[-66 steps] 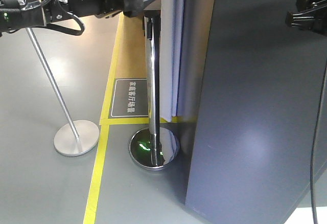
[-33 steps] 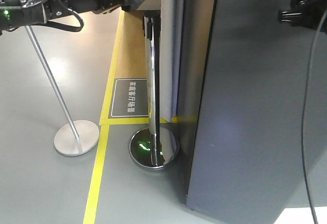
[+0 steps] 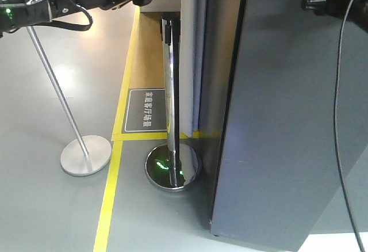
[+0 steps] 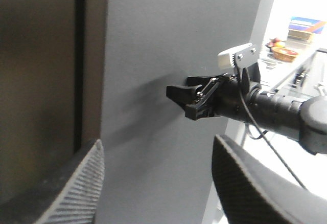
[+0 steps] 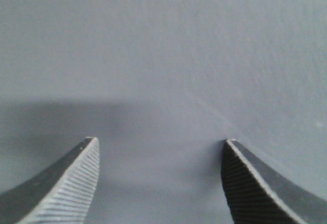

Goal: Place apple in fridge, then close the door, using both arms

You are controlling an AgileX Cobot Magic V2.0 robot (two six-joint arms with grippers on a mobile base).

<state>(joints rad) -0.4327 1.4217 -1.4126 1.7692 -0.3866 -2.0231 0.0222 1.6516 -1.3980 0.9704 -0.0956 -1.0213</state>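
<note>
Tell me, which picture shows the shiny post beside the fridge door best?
The front-facing view: the long chrome post stands beside the tall dark grey door. The left wrist view shows the door's grey face and the right arm's black fingers. The right wrist view shows plain grey panel.

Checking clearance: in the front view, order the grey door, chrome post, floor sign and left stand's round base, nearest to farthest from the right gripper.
1. grey door, beside the right gripper, right side.
2. chrome post, centre.
3. floor sign, left of the post.
4. round base, far left.
</note>
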